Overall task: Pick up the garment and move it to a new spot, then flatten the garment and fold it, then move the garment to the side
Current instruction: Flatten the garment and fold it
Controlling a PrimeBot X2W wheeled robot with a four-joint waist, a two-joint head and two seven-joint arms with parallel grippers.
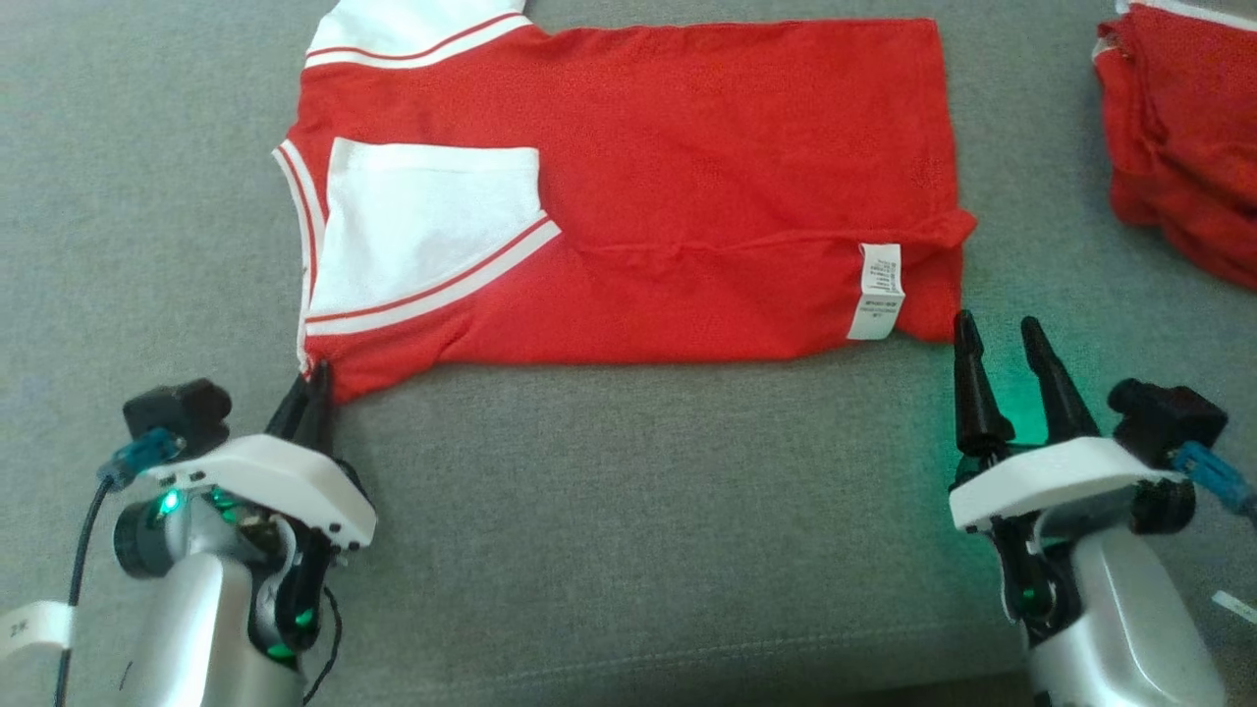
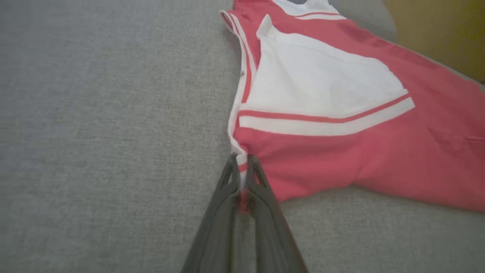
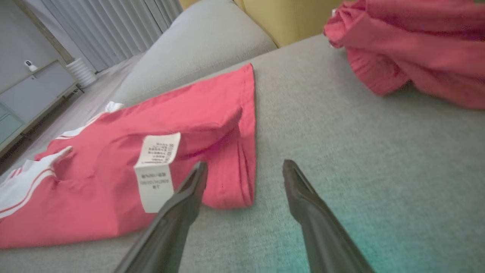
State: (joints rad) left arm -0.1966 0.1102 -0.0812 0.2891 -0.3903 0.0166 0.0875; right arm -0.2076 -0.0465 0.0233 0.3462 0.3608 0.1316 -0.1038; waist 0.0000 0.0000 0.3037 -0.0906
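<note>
Left gripper (image 1: pixel 316 378) is sitting at the lower left in the head view, fingers pressed together and pinching the near left corner of the red T-shirt (image 1: pixel 687 177). In the left wrist view the same gripper (image 2: pixel 242 161) is biting onto that corner of the shirt (image 2: pixel 341 163), with a bit of red and white fabric showing between the two fingers, right where the striped trim (image 2: pixel 242 87) is ending.

The shirt is lying flat on the grey cushion (image 1: pixel 628 511), stretched left to right across the upper middle, neck end toward the left. A white sleeve (image 1: pixel 422 221) with red stripes is lying folded over the red body. Another white striped part is poking past the top edge.

Toward the right end, a white care label (image 1: pixel 877 292) is lying exposed on the fabric near the near right corner, which is looking doubled over. The label (image 3: pixel 157 170) is also showing in the right wrist view on the shirt (image 3: pixel 170 110).

Right gripper (image 1: pixel 997 339) is waiting just beside that corner, fingers spread apart and holding nothing. In its own wrist view the gripper (image 3: pixel 244 165) is pointing at the corner; cannot tell if the left finger is touching cloth.

Far right, a bunched red pile of cloth (image 1: pixel 1178 147) is lying well apart from the shirt, also visible here (image 3: pixel 416 49).
</note>
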